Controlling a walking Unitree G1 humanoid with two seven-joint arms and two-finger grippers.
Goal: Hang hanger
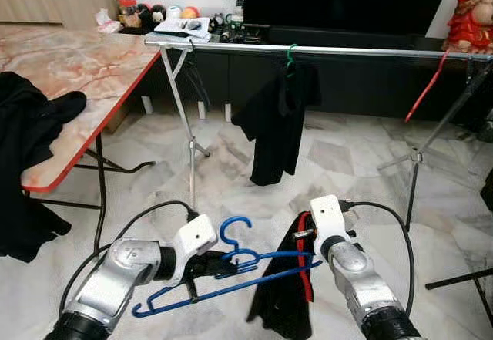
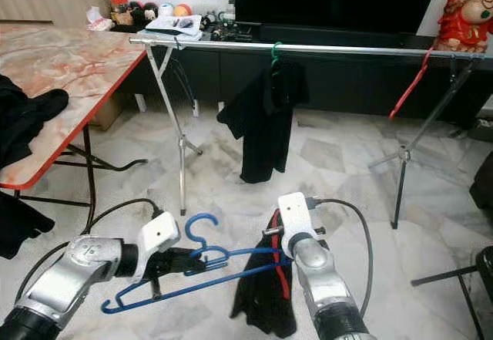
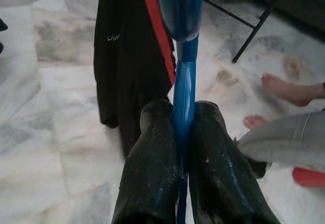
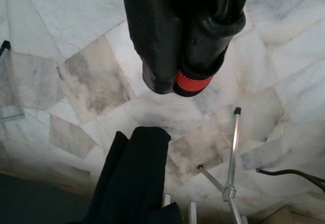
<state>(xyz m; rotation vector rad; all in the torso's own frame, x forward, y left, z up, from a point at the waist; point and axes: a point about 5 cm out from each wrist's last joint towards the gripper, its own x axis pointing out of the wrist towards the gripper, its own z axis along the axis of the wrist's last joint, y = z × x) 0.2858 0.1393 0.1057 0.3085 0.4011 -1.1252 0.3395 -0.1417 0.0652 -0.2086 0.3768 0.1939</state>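
My left gripper [image 1: 222, 266] is low at the front, shut on the blue hanger [image 1: 239, 277]; its fingers [image 3: 152, 183] clamp the blue bar [image 3: 184, 92]. The hanger lies tilted with its hook [image 1: 235, 228] pointing up. Beside it, my right gripper [image 1: 303, 235] is shut on a red hanger [image 1: 303, 267] from which a black garment [image 1: 279, 297] hangs; a red piece [image 4: 193, 82] shows between its fingertips. Farther ahead runs the silver rail [image 1: 347, 49] of a clothes rack, carrying a green hanger [image 1: 290, 53] with a black shirt [image 1: 276, 124] and a bare red hanger [image 1: 426, 87].
A marble-topped table [image 1: 85, 66] with a red edge stands on the left, with black clothes [image 1: 31, 124] draped over it. The rack's legs [image 1: 189, 139] stand on the marble floor. A TV cabinet [image 1: 347, 16] lies behind the rail. A person's bare feet [image 3: 289, 89] are nearby.
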